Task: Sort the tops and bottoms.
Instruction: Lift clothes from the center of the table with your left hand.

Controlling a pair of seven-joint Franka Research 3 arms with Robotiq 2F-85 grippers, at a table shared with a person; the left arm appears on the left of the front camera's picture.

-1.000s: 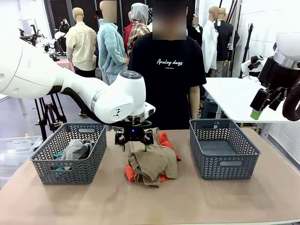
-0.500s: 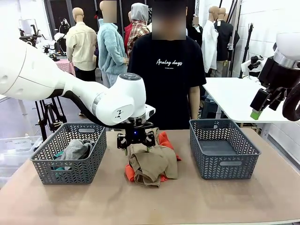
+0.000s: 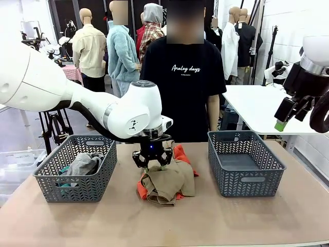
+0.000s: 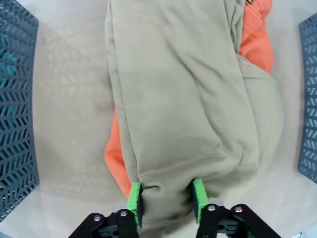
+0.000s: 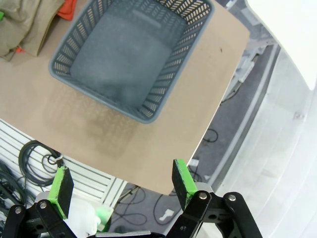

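The left claw [image 4: 164, 196] pinches a fold of the khaki-tan garment [image 4: 183, 99], lying mid-surface [image 4: 69, 129] atop the orange garment [image 4: 255, 42], its long axis square to the line between the pads.

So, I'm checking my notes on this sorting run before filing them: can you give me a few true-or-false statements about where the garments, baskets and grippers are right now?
1. The left gripper has its green pads against either side of a fold of the khaki-tan cloth garment. True.
2. The grey plastic basket on the robot's right holds a garment. False: it is empty.
3. The orange cloth garment lies partly under the khaki-tan one. True.
4. The right gripper is shut on cloth. False: it is open, holds nothing, and is raised off the table.
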